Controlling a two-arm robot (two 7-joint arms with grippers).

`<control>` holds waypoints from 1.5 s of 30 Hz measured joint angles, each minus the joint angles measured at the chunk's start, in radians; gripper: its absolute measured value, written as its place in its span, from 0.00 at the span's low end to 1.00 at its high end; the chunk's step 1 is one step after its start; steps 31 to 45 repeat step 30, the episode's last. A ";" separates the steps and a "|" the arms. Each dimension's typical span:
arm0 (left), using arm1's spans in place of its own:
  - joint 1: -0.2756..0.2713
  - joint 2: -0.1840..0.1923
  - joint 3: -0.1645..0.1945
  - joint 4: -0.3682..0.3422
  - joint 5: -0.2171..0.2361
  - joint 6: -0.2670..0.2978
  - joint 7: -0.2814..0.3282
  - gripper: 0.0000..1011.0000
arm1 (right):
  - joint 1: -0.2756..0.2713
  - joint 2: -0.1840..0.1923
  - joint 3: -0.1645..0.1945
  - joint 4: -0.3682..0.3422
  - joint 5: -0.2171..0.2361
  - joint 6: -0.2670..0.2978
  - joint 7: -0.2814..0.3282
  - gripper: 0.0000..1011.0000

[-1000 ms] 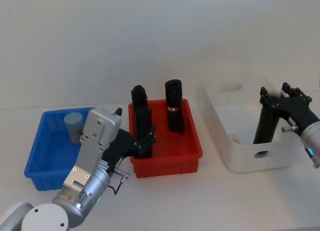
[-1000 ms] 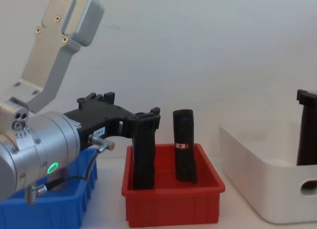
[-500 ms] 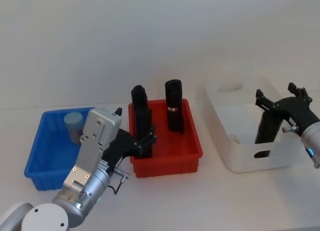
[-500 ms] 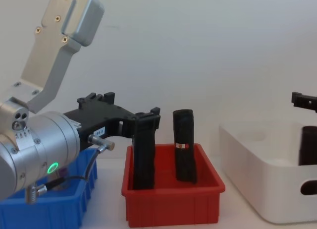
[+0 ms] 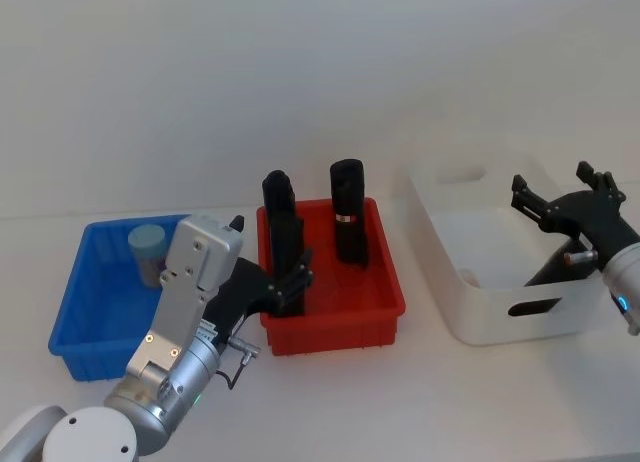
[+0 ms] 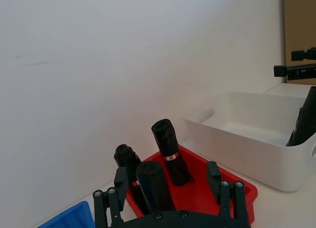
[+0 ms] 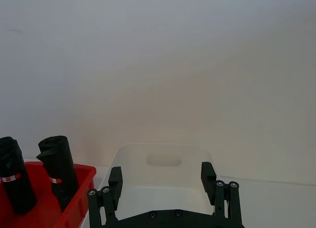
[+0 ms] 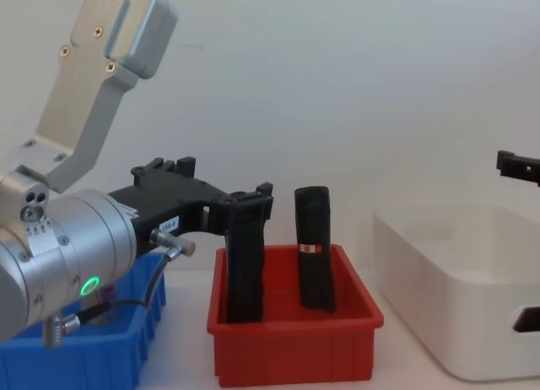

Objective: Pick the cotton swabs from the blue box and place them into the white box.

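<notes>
The right pincer [image 5: 566,200], now spread and empty, has dropped a black sleeve [image 5: 553,266] into the white box [image 5: 470,312], where it lies tipped. One cotton swab tub [image 5: 146,251] remains in the blue box [image 5: 75,317]; the left pincer [image 5: 291,279] hovers spread over the red bin [image 5: 335,334].

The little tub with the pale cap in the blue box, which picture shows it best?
The head view. It looks down into the blue box, so the cotton swabs tub stands plainly in its far corner. In the chest view the left arm covers most of that box, and the left wrist view catches just its corner.
</notes>
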 joint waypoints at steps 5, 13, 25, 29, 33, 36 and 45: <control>0.000 0.000 0.000 0.000 0.000 0.000 0.000 0.99 | 0.000 0.000 0.000 -0.002 0.000 -0.001 0.000 0.99; 0.000 0.000 0.000 0.000 0.000 0.000 0.000 0.99 | -0.001 0.000 0.001 -0.003 0.001 -0.003 0.000 0.99; 0.000 0.000 0.000 0.000 0.000 0.000 0.000 0.99 | -0.002 0.000 0.001 -0.004 0.001 -0.004 0.000 0.99; 0.000 0.000 0.000 0.000 0.000 0.000 0.000 0.99 | -0.002 0.000 0.001 -0.004 0.001 -0.005 0.000 0.99; 0.000 0.000 0.000 0.000 0.000 0.000 0.000 0.99 | -0.002 0.000 0.001 -0.004 0.001 -0.005 0.000 0.99; 0.000 0.000 0.000 0.000 0.000 0.000 0.000 0.99 | -0.002 0.000 0.001 -0.004 0.001 -0.005 0.000 0.99; 0.000 0.000 0.000 0.000 0.000 0.000 0.000 0.99 | -0.002 0.000 0.001 -0.004 0.001 -0.005 0.000 0.99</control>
